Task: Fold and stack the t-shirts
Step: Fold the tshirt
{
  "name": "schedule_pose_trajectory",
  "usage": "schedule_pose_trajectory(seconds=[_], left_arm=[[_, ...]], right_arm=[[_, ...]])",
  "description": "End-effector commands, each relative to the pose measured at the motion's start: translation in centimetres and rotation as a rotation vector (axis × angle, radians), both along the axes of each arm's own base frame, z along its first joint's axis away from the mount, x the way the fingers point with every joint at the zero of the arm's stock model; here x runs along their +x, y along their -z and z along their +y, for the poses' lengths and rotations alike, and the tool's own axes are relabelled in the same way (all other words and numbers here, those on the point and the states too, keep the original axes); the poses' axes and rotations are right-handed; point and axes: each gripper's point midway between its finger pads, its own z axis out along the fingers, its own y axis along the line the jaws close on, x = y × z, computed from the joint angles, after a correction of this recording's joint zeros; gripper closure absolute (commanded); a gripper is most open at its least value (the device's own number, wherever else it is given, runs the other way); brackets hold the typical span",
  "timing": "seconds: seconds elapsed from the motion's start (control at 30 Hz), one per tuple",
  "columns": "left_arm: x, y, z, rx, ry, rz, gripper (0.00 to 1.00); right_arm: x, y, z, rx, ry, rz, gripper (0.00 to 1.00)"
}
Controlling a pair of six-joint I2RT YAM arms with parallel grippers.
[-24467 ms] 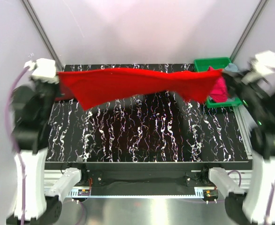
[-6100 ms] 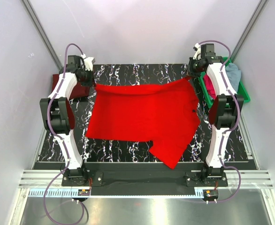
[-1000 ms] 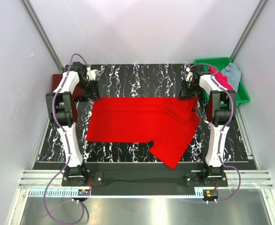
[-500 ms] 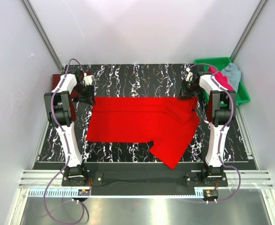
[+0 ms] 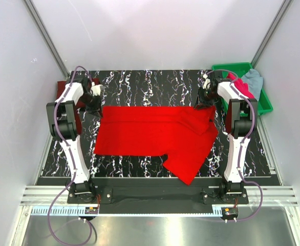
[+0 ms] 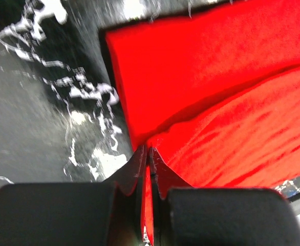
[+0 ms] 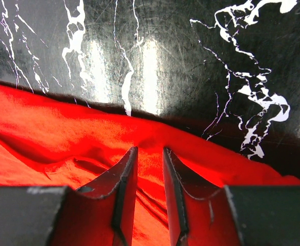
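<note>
Black marbled table [image 5: 150, 82], both arms at the far hem of the bright red t-shirt [image 5: 150, 136].
The shirt lies spread across the middle of the table, its far part doubled over into a straight edge, one flap hanging toward the near right. The left gripper [image 6: 149, 154] is pinched tight on the shirt's far-left corner (just a sliver of red shows between the fingers). The right gripper [image 7: 149, 154] stands at the far-right corner, jaws narrow, cloth puckered up between them. The dark maroon shirt [image 5: 63, 86] sits at the far left; the magenta-pink shirt [image 5: 238, 87] and pale grey-blue shirt [image 5: 252, 79] lie in the green tray [image 5: 232, 67].
</note>
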Motion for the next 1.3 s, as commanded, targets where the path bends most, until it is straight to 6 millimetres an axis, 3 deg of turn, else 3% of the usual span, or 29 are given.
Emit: schedule_pose_trajectory(seconds=[0.0, 0.17, 0.37, 0.6, 0.7, 0.93, 1.0, 1.03, 1.07, 1.13, 1.27], left_arm=[[0.1, -4.4, 0.0, 0.006, 0.027, -0.122, 0.96], [-2.6, -6.1, -1.1, -0.043, 0.091, -0.133, 0.99], [-6.6, -3.7, -1.7, -0.087, 0.124, 0.002, 0.94], [-9.3, -2.0, -2.0, -0.102, 0.147, 0.122, 0.83], [-7.8, -2.9, -1.6, -0.070, 0.131, 0.050, 0.78], [-0.2, -6.9, 0.3, 0.027, 0.067, -0.181, 0.75], [0.8, -6.8, -0.2, 0.001, 0.052, -0.177, 0.75], [1.3, -5.5, -0.2, -0.010, 0.039, -0.143, 0.75], [2.3, -5.9, -0.3, -0.019, 0.020, -0.149, 0.76], [3.0, -4.7, -0.6, -0.047, 0.011, -0.103, 0.78], [3.1, -3.5, -1.1, -0.074, 0.007, -0.078, 0.76]], right_arm=[[1.5, -1.5, 0.4, 0.002, -0.011, -0.063, 0.67], [1.4, -1.9, 0.4, 0.002, -0.009, -0.068, 0.68], [0.9, -2.4, 0.4, 0.002, -0.012, -0.070, 0.68], [0.3, -4.0, 0.5, 0.004, -0.010, -0.096, 0.68], [-0.3, -4.8, 0.6, 0.010, -0.015, -0.104, 0.67], [-1.8, -6.8, 1.3, 0.030, -0.030, -0.127, 0.67], [-2.4, -6.9, 1.2, 0.029, -0.030, -0.128, 0.67], [-2.6, -6.8, 1.1, 0.024, -0.032, -0.126, 0.67], [-2.7, -6.7, 1.0, 0.018, -0.032, -0.127, 0.67], [-3.0, -6.7, 0.9, 0.016, -0.036, -0.122, 0.67], [-2.9, -7.1, 1.0, 0.013, -0.038, -0.134, 0.67]])
